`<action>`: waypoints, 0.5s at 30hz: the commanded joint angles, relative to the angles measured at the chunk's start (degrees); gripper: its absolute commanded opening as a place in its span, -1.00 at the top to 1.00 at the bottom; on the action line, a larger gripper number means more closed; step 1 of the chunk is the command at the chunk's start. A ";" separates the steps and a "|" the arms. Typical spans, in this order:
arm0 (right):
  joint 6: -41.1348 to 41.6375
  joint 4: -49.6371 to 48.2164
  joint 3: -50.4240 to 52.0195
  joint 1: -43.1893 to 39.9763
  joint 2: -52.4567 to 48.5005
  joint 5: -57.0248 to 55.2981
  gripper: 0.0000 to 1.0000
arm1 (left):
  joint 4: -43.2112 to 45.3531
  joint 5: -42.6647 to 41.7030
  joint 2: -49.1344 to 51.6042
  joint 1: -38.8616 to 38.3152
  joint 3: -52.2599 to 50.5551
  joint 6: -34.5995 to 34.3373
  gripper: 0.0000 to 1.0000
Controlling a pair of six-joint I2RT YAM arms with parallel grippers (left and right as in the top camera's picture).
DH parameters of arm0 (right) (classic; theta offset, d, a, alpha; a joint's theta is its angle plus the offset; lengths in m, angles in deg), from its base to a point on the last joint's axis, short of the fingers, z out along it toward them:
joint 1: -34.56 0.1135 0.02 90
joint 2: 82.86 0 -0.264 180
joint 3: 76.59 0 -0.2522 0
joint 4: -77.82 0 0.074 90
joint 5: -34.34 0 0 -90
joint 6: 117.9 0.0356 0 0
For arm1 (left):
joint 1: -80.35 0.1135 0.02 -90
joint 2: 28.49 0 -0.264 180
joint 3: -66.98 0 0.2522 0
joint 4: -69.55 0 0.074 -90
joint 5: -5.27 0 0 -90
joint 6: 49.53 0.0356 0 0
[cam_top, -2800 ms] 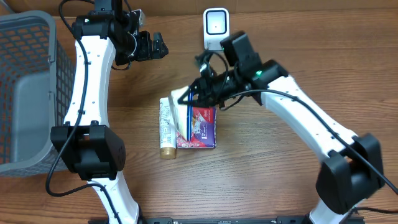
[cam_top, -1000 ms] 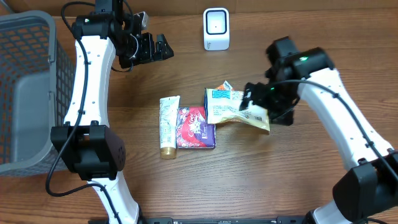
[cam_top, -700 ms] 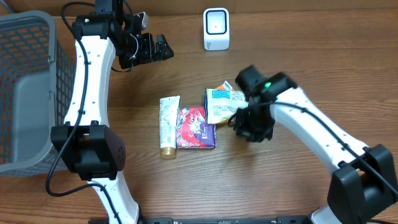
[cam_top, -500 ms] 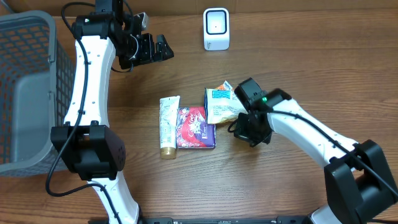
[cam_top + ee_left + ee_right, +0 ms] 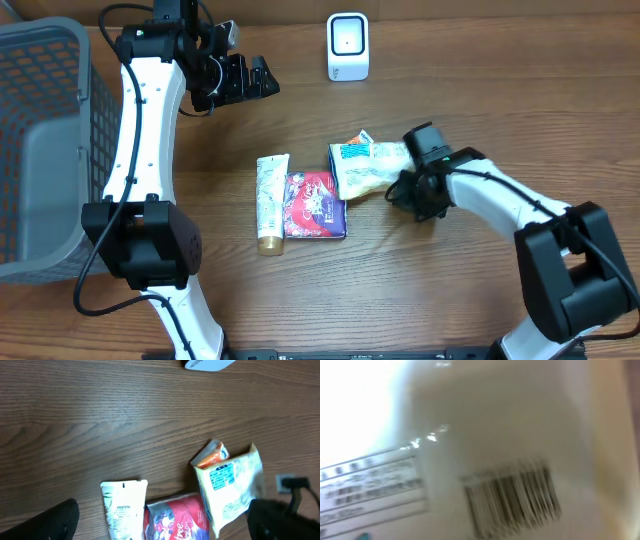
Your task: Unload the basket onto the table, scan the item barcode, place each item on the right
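Note:
A pale snack pouch (image 5: 362, 168) with a blue label lies mid-table, and its barcode (image 5: 510, 495) fills the blurred right wrist view. My right gripper (image 5: 405, 187) sits low at the pouch's right edge, shut on that edge; its fingers are hidden in its own view. The white scanner (image 5: 347, 45) stands at the back of the table, far from the pouch. My left gripper (image 5: 262, 78) hovers high at the back left, open and empty. Its dark fingertips (image 5: 55, 520) frame the tube and the red packet in its wrist view.
A white Pantene tube (image 5: 268, 203) and a red packet (image 5: 316, 205) lie side by side, just left of the pouch. A grey mesh basket (image 5: 40, 150) fills the left edge. Only the scanner's lower edge (image 5: 207, 364) shows in the left wrist view.
The right gripper let the pouch drop beside the red packet, swung down past it and shut at its right edge. The left arm stayed still.

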 commanded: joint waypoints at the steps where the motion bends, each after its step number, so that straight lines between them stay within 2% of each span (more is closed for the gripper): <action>1: -4.61 -2.95 0.13 -5.18 -0.96 -2.93 0.81 | 0.00 -0.87 -0.94 -0.11 0.96 1.53 -1.00; 8: -10.08 -11.15 0.07 -14.47 -1.22 -2.54 0.80 | 0.04 -0.87 -0.94 -0.11 0.96 1.53 -1.00; 9: -10.45 -11.50 -0.07 -15.06 -1.22 -2.47 0.59 | 0.04 -0.85 -0.94 -0.11 0.96 1.53 -1.00; 10: -10.45 -11.41 -0.44 -15.63 -1.22 -2.32 0.10 | 0.02 -0.85 -0.94 -0.11 0.96 1.53 -1.00; 11: -10.45 -10.51 -1.05 -16.06 -1.20 -1.40 -0.27 | 0.00 -0.85 -0.94 -0.11 0.96 1.55 -0.99; 12: -10.40 -8.96 -1.88 -16.46 -1.20 0.26 -0.55 | 0.00 -0.85 -0.94 -0.11 0.96 1.53 -1.00; 13: -10.32 -7.39 -2.64 -16.70 -1.20 2.43 -0.99 | 0.00 -0.85 -0.94 -0.11 0.96 1.53 -0.99; 15: -8.26 -2.36 -4.52 -17.29 -1.20 9.86 -1.00 | 0.02 -0.85 -0.94 -0.11 0.96 1.53 -1.00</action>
